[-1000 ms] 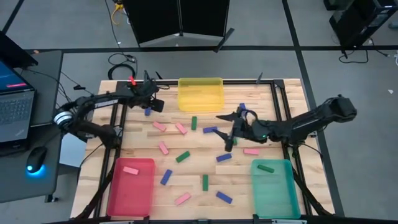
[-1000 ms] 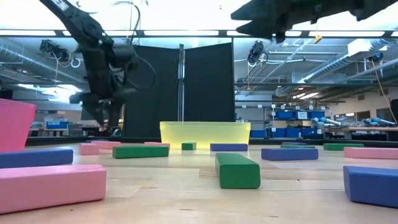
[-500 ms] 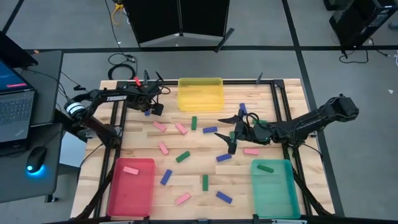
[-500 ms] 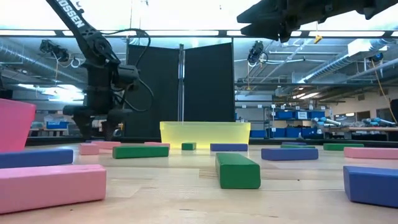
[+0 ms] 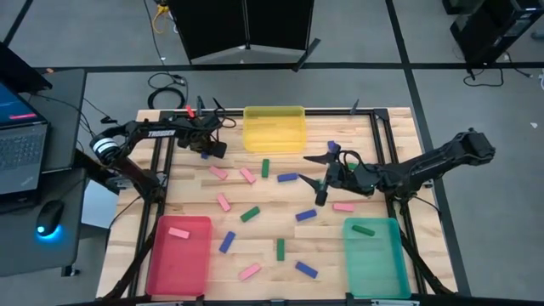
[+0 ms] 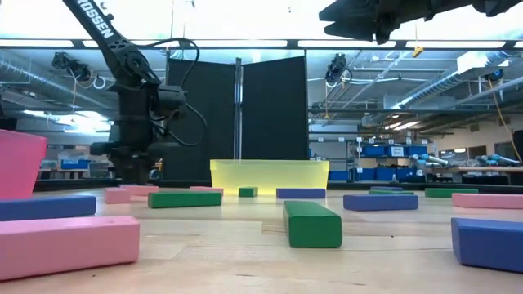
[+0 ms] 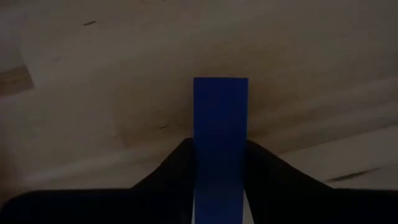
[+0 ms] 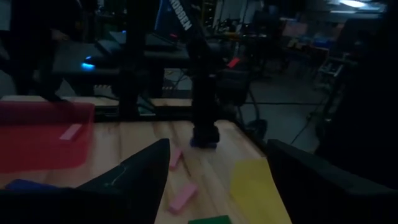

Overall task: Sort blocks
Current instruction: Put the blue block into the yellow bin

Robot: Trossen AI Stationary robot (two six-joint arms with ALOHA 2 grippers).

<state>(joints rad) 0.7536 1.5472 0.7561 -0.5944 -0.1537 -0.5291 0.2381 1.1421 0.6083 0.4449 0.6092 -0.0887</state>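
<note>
Pink, dark blue and dark green blocks lie flat and scattered on the wooden table (image 5: 255, 246). One blue block (image 7: 219, 106) lies at the far left, and my left gripper (image 5: 206, 151) points down, shut on it; in the low view this gripper (image 6: 139, 175) reaches down to the tabletop. My right gripper (image 5: 314, 180) hangs level above the table's middle right, open with nothing between its fingers (image 8: 140, 177). A pink block (image 5: 177, 231) lies in the red tray (image 5: 161, 272), a green block (image 5: 363, 229) in the teal tray (image 5: 387, 268). My left gripper pinches the blue block's two long sides (image 7: 200, 134) between its two fingers (image 7: 177, 163). The fingers come from above, pointing steeply down, and lie across the block. The block lies flat on the table, most of its length showing beyond the fingertips.
A yellow tray (image 5: 274, 140) stands at the far middle, the red tray near left, the teal tray near right. A dark frame borders the table. A laptop (image 5: 17, 144) and mouse (image 5: 49, 217) sit on a side desk at the left.
My left gripper has sunk toward the table at the far left, over the blue block, and its fingers have drawn together on the block.
</note>
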